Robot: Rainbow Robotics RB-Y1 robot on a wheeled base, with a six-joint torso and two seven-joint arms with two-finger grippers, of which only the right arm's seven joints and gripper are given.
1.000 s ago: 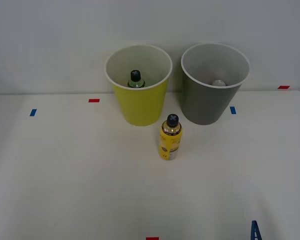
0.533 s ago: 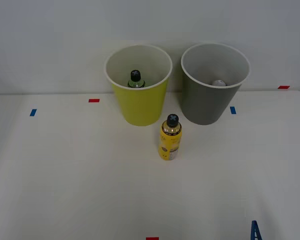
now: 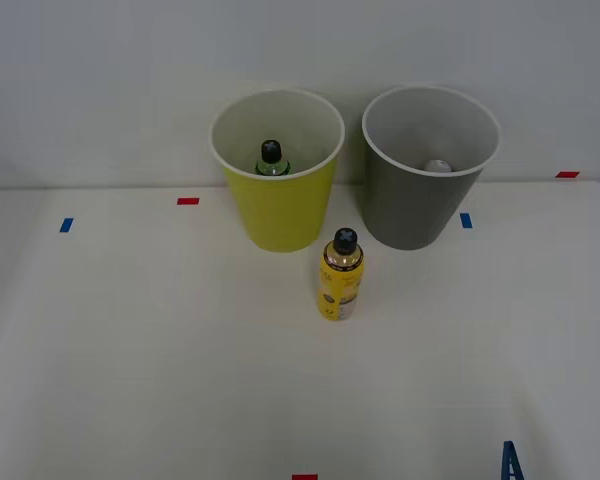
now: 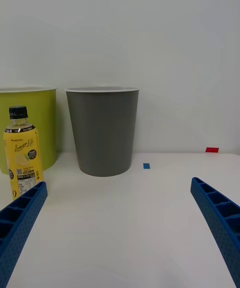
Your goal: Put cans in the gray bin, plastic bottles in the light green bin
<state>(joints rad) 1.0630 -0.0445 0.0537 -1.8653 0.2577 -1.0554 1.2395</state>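
Yellow-labelled, black-capped plastic bottle (image 3: 342,276) stands upright on the white table (image 3: 130,360)
Right gripper (image 4: 120,228) spread wide, empty; greenish bottle (image 3: 271,160) inside yellow-green round bin (image 3: 277,212), silvery can top (image 3: 438,166) inside dark gray round bin (image 3: 420,205)

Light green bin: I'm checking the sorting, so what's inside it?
A black-capped greenish bottle stands inside the light green bin. The bin's wall hides the bottle's lower part and the floor around it.
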